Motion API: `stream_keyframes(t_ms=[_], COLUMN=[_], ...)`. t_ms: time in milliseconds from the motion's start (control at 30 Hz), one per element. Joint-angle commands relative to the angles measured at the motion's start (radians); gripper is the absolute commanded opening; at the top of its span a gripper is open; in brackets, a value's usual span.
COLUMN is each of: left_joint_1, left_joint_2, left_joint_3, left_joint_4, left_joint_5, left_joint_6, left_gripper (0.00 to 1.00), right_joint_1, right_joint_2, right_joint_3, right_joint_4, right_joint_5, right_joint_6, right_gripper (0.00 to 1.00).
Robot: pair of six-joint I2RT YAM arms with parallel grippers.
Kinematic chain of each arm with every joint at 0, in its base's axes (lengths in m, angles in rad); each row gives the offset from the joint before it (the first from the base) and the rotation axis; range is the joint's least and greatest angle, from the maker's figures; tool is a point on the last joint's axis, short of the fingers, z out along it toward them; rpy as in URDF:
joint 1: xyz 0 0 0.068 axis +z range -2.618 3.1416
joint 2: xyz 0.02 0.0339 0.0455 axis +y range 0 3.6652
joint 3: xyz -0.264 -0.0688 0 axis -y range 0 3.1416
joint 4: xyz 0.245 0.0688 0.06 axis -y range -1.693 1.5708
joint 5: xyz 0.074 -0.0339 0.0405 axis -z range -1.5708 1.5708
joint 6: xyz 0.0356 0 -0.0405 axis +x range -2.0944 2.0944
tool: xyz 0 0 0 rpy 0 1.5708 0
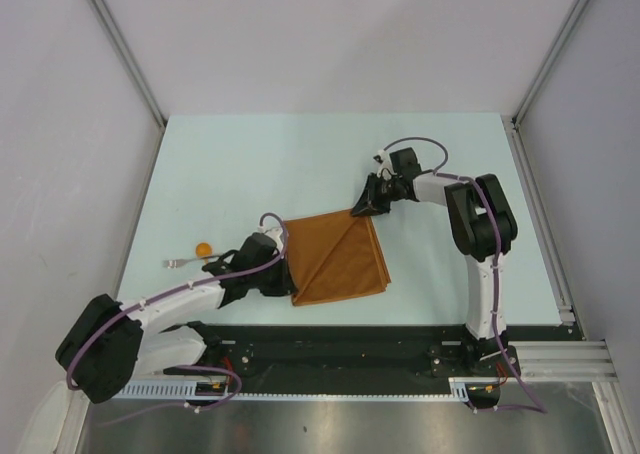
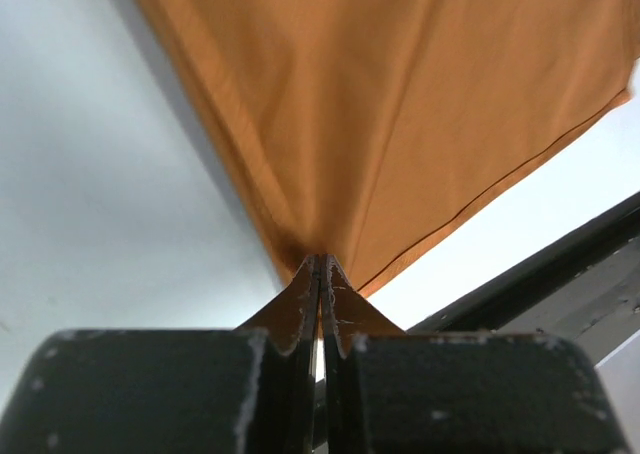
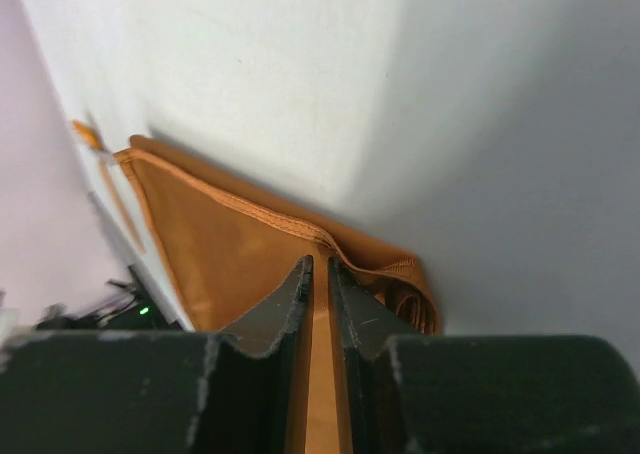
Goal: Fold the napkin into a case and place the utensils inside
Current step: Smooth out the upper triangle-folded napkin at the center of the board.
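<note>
So here's my view: the napkin (image 1: 340, 259) is lying on the pale table (image 1: 250, 164), about in the middle and toward the near side. It's folded over on itself, with a diagonal crease running from its far corner down to its near left corner. It's a fat four-sided shape, not a narrow pouch.

My left pincer (image 1: 287, 277) is at the napkin's near left edge. From the wrist camera, that pincer (image 2: 320, 264) is squeezed all the way together, with a little tuck of the orange cloth (image 2: 400, 104) caught right at the tips. The fabric fans out from there in soft wrinkles.

My right pincer (image 1: 360, 210) is over at the far corner. Up close, that pincer (image 3: 320, 269) is clamped with only a thin slit left, and the slit is filled with napkin (image 3: 220, 234). You can see stacked hemmed edges just past the fingertips, so it has more than one layer. That corner looks a bit lifted off the table, but I can't tell for sure.

The utensils are off to the left on the table, well apart from the napkin and not touching it. There's a spoon (image 1: 203, 248) with a round orange bowl and a slim stick-like piece (image 1: 180, 263) just beside it.
</note>
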Motion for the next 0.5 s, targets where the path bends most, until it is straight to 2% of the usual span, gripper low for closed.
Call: stream_keyframes(t_ms=[0,167,300,367,467], left_joint_1=[-0.045,-0.074,-0.075,-0.075,-0.072], left_joint_2=[-0.038,-0.034,-0.089,-0.113,-0.137], left_joint_3=[-0.06,-0.062,0.005,0.031,0.09], left_joint_4=[0.067,0.072,-0.017,-0.066,-0.124], left_joint_5=[0.012,0.004,-0.053,-0.077,-0.108], left_joint_6=[-0.066,-0.084,-0.048,-0.042,-0.043], left_gripper=[0.04,0.04,0.06,0.11,0.27], right_joint_1=[-0.027,-0.032,-0.032,-0.03,-0.026], right_joint_2=[0.062,0.092,0.063,0.047,0.005], right_joint_3=[0.054,0.077,0.094,0.104,0.112], right_joint_4=[0.025,0.02,-0.026,-0.061,-0.11], right_joint_5=[-0.028,-0.029,0.005,0.041,0.084], right_joint_6=[-0.018,-0.018,-0.035,-0.061,-0.084], right_gripper=[0.16,0.16,0.16,0.16,0.17])
